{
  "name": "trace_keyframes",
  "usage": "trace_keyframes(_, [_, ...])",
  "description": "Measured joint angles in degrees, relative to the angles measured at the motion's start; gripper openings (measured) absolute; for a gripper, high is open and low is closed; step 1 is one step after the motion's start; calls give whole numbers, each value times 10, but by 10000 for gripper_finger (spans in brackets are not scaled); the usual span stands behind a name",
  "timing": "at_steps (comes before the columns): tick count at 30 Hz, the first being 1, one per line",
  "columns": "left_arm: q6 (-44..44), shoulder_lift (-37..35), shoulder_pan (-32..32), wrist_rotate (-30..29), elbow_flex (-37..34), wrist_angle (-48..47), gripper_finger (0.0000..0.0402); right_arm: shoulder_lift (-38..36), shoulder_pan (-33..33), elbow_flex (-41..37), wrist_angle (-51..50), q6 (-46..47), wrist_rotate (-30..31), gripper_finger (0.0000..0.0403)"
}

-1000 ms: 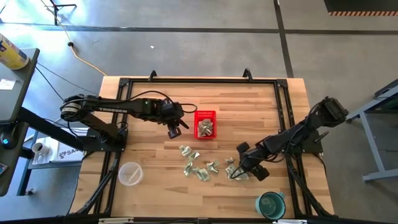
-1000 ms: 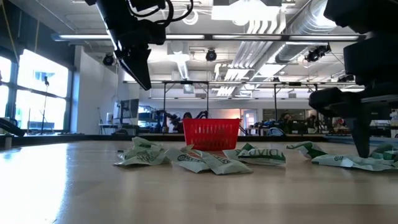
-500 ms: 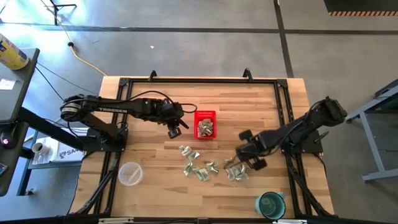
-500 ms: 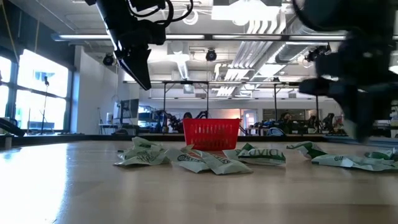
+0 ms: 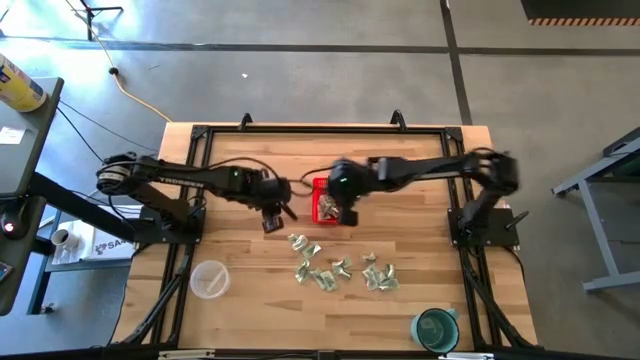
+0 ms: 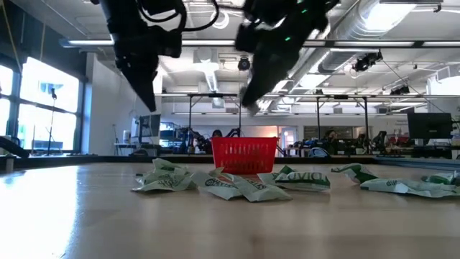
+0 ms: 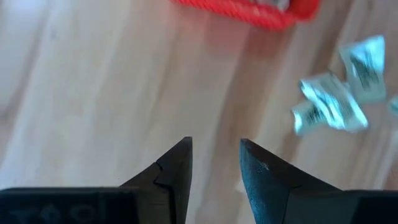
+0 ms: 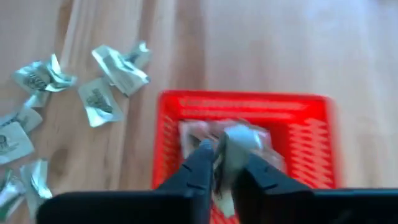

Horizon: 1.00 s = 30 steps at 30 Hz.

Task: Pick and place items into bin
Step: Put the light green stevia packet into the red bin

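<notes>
The red slotted basket stands just beyond the table's middle with several wrapped pieces inside; it also shows in the low view. Several pale green-and-white wrapped pieces lie on the table nearer the front edge. My right gripper hangs above the basket, shut on one wrapped piece. My left gripper hovers open and empty just left of the basket, above bare wood; its gap shows in the left wrist view. My right gripper pinches a small wrapped piece between its two fingers, at its crumpled edge. The fingers come from above, pointing down toward the basket. The piece is lifted clear, over the basket's open top.
A clear plastic cup stands at the near left and a teal round cup at the near right. A black frame runs around the table top. Bare wood lies between the basket and the far edge.
My right gripper has risen from the pieces at the near right and swung toward the table's far left, ending above the red basket with a piece between its fingers. My left gripper has shifted a little toward the near left edge.
</notes>
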Motion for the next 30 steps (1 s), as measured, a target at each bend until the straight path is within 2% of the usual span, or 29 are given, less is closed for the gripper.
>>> trace_keyframes(2, [-19,-3,-22,5,-14,8,166,48,-1,44,-29,2,3,67])
trace_keyframes(7, [-38,-2,-71,16,-62,32,166,108,-7,132,-141,4,89,168])
trace_keyframes(11, [-27,-2,-93,13,-106,96,166,84,-7,135,-152,-30,98,252])
trace_keyframes(15, [16,-2,-102,23,-139,175,166,27,-13,96,-183,-26,97,308])
trace_keyframes(19, [94,-2,-101,60,-180,309,166,-47,-14,15,-204,14,122,334])
trace_keyframes(22, [143,10,-101,65,-199,399,183,-102,-5,-47,-203,46,134,341])
trace_keyframes(27, [225,51,-100,65,-202,417,249,-160,25,-114,-196,100,160,342])
trace_keyframes(30, [238,76,-98,65,-203,418,284,-172,41,-137,-192,128,168,343])
